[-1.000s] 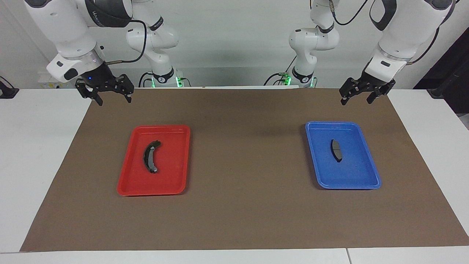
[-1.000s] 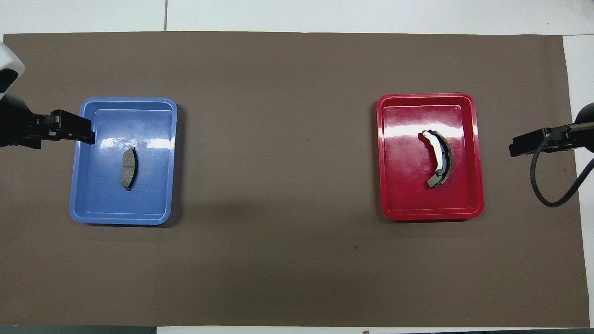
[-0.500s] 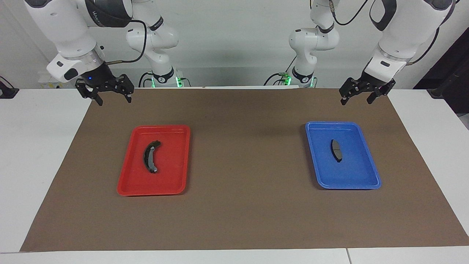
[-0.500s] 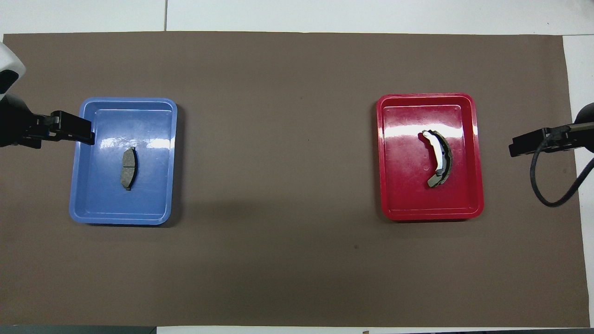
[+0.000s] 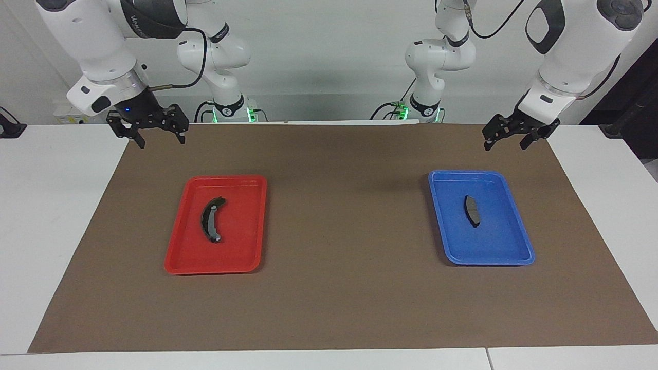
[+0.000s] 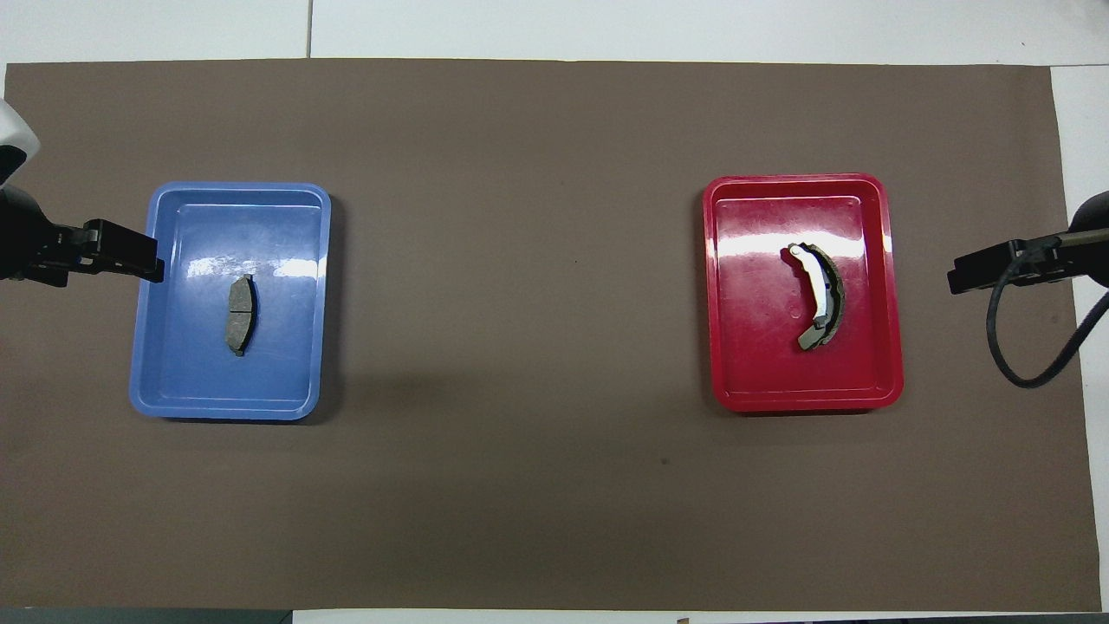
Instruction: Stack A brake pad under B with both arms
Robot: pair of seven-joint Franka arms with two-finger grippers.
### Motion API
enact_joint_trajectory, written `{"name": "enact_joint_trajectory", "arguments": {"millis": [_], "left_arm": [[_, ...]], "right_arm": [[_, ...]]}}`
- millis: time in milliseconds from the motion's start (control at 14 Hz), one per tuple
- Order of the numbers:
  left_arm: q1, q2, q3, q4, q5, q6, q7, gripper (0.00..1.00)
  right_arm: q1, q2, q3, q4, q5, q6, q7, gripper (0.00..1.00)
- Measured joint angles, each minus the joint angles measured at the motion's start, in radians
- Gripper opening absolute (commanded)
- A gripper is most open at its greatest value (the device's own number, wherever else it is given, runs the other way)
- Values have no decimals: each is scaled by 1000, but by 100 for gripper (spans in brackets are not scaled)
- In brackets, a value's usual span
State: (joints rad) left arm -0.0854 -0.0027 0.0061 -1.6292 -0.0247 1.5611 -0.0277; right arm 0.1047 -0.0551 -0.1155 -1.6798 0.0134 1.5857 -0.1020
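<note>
The short, nearly straight A brake pad (image 5: pixel 472 210) lies in the blue tray (image 5: pixel 488 259) toward the left arm's end of the table; it also shows in the overhead view (image 6: pixel 240 315). The long crescent pad B (image 5: pixel 211 220) lies in the red tray (image 5: pixel 211 268) toward the right arm's end, and shows in the overhead view (image 6: pixel 821 296). My left gripper (image 5: pixel 505 146) is open and empty, up in the air over the brown mat beside the blue tray (image 6: pixel 225 409). My right gripper (image 5: pixel 160 141) is open and empty, raised over the mat's edge beside the red tray (image 6: pixel 806 400).
A brown mat (image 5: pixel 344 216) covers the white table, and both trays stand on it, well apart. A black cable (image 6: pixel 1009 347) hangs from the right arm's wrist over the mat's edge. The arm bases stand at the table's robot end.
My left gripper has drawn back a little from the blue tray toward the left arm's end of the table. The right gripper has barely moved. The pads and trays are unmoved.
</note>
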Motion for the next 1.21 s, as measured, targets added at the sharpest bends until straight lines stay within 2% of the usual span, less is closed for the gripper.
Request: {"name": "enact_joint_trajectory", "arguments": {"millis": [143, 429, 714, 929, 1214], "left_arm": [[0, 1, 0, -28, 0, 18, 14, 100], [0, 7, 15, -147, 0, 137, 50, 100], [0, 11, 35, -265, 0, 276, 83, 100], [0, 18, 36, -391, 0, 460, 90, 100], [0, 36, 45, -569, 0, 740, 122, 100]], "right_arm": [[0, 0, 0, -2, 0, 7, 0, 99], [1, 6, 0, -37, 1, 72, 0, 99], [12, 69, 1, -55, 3, 161, 15, 99], [34, 139, 2, -68, 4, 238, 47, 99], [40, 186, 0, -157, 22, 359, 56, 99]]}}
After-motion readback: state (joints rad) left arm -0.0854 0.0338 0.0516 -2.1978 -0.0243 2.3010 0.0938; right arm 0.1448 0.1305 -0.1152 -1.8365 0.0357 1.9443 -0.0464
